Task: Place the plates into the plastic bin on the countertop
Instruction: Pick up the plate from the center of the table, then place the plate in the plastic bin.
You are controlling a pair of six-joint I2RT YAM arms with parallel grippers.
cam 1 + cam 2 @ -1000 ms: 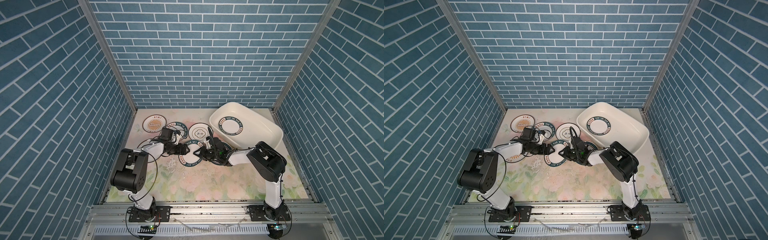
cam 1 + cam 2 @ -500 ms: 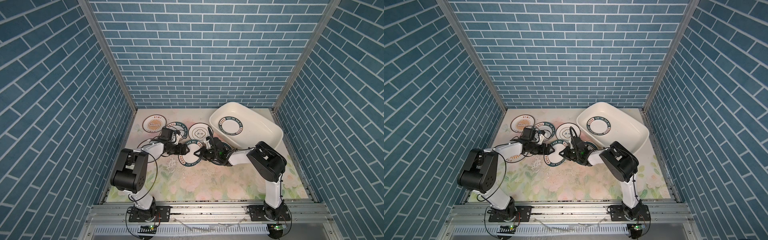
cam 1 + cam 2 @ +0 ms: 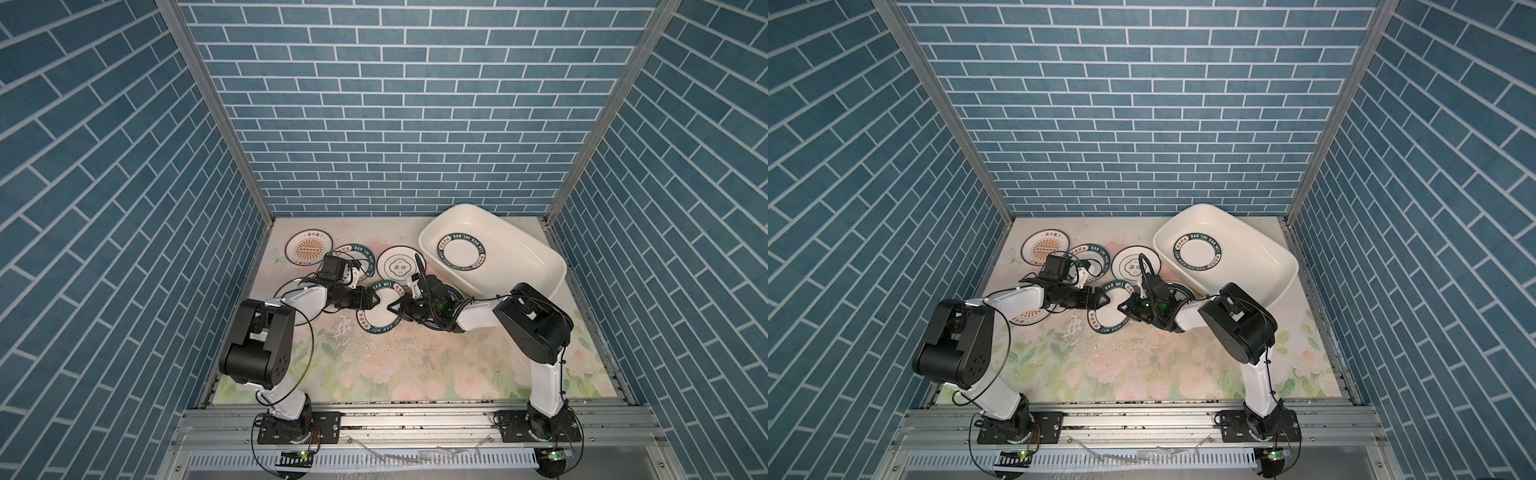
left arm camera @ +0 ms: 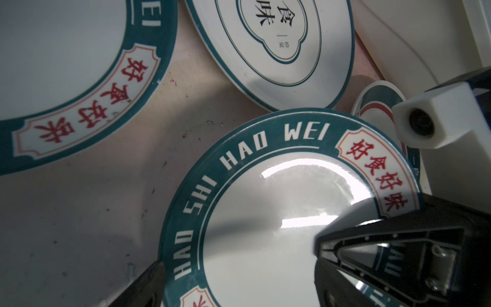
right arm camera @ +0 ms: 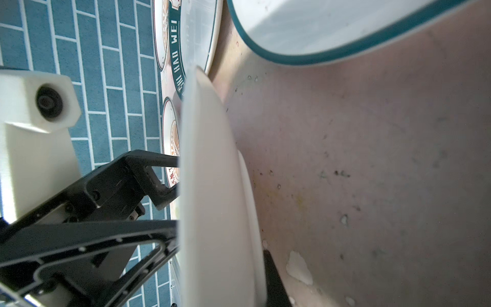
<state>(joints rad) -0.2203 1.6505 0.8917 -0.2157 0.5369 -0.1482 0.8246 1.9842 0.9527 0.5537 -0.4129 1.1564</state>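
Your right gripper [image 3: 390, 308] had just clamped the lettered plate [image 3: 380, 316] at three o'clock. Your left gripper [image 3: 372, 302] gaped at nine; the plastic bin [image 3: 519, 245] lay toward two.

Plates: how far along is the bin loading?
Done: one lettered plate lies in the plastic bin. In hand: right gripper shut on the centre plate rim; left gripper open at its opposite edge. Left: five more on the countertop, including the sunburst plate and quatrefoil plate.
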